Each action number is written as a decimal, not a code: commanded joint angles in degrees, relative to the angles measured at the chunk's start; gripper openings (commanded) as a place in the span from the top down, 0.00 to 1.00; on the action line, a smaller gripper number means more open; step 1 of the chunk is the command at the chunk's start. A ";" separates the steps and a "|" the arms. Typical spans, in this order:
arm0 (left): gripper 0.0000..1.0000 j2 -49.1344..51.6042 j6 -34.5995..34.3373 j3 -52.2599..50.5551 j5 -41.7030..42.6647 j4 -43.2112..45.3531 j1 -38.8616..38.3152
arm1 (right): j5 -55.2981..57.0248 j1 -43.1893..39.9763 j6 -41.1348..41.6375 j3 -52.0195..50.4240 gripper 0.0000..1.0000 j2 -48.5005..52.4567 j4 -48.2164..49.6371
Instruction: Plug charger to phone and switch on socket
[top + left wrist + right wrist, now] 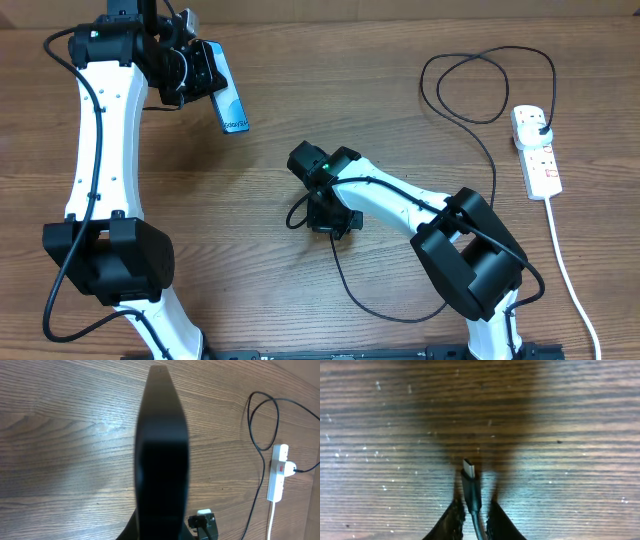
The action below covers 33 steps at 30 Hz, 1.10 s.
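Clamps right gripper on thin black charger cable mid wooden table, connector tip jutting ahead, with slim blue-screened phone pinched in left gripper toward far-left corner.

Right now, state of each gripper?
Left gripper: shut on the phone.
Right gripper: jaws flank the charger connector; grip cannot be told.

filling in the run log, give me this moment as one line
left pincer: shut on phone, off table | right pincer: astride charger tip, grip unclear | socket: charger plug in, switch unclear | phone: not connected
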 commanded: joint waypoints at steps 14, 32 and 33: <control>0.96 -0.46 11.61 0.55 30.77 3.69 0.13 | -9.90 -4.98 -10.75 7.02 0.96 -3.52 -2.73; 0.96 -0.46 23.87 0.55 64.00 3.87 -0.37 | -47.25 -16.68 -29.07 9.07 0.96 -25.16 4.83; 0.96 -0.46 23.87 0.55 64.00 3.89 -0.52 | -48.04 -16.68 -29.07 9.07 0.96 -25.16 5.29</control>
